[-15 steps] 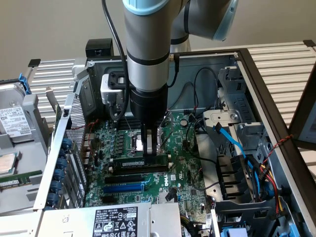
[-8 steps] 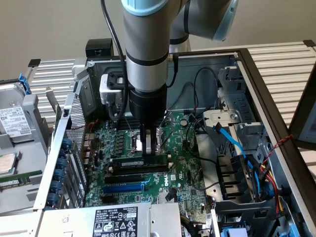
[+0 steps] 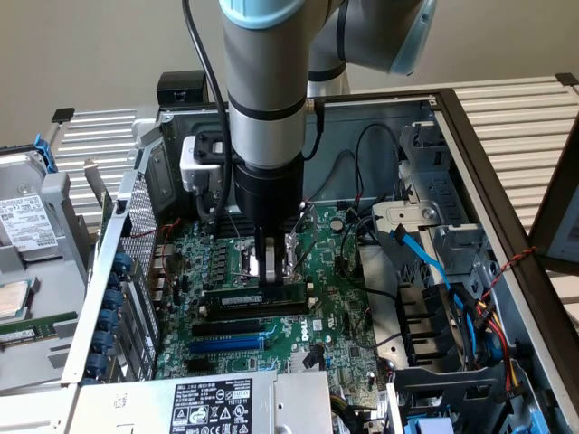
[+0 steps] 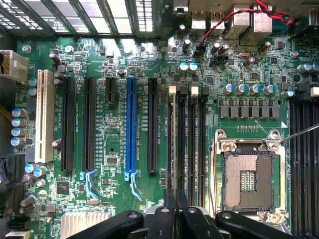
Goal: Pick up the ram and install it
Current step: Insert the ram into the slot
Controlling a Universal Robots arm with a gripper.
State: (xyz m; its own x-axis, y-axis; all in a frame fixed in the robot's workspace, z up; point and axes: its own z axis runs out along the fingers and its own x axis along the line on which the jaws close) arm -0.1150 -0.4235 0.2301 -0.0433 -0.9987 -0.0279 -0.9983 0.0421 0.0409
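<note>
The ram [image 3: 258,295] is a long dark-green stick with a small white label. It lies level across the motherboard [image 3: 339,316], directly under my gripper [image 3: 271,271]. The two fingers come straight down and close on the stick's top edge near its middle. Whether the stick rests in a slot or hangs just above it, I cannot tell. In the wrist view my gripper [image 4: 175,209] hangs over the row of black memory slots [image 4: 192,144], beside the CPU socket [image 4: 247,179]. There the stick is edge-on and hard to tell from the slots.
A blue expansion slot [image 3: 226,344] [image 4: 131,124] lies beside the memory slots. The open computer case [image 3: 470,154] walls the board in. Blue and black cables [image 3: 425,262] and a drive cage stand at the exterior view's right. A hard drive [image 3: 23,226] sits outside at its left.
</note>
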